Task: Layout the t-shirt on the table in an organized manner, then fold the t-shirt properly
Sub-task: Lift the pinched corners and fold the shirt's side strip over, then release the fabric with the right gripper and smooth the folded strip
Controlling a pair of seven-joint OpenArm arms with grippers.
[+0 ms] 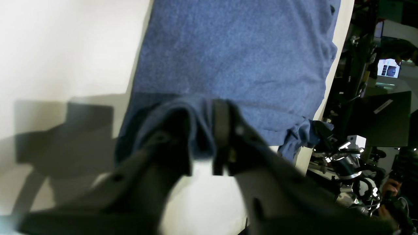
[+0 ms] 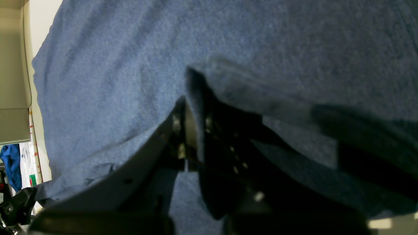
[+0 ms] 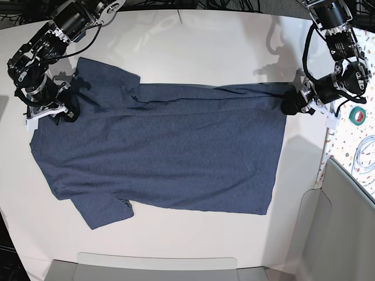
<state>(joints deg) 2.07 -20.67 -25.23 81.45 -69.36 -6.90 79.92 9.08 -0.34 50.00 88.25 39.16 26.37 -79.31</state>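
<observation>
bare table [image 3: 193,41] beyond the t-shirt [image 3: 176,152] — tape roll [image 3: 358,116] crowding one edge

A speckled confetti strip [image 3: 358,153] and green tape roll [image 3: 358,116] sit brightly lit.

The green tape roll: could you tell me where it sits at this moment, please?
In the base view the green tape roll lies at the far right edge, on the speckled strip beside the table, just below the left gripper.
</observation>
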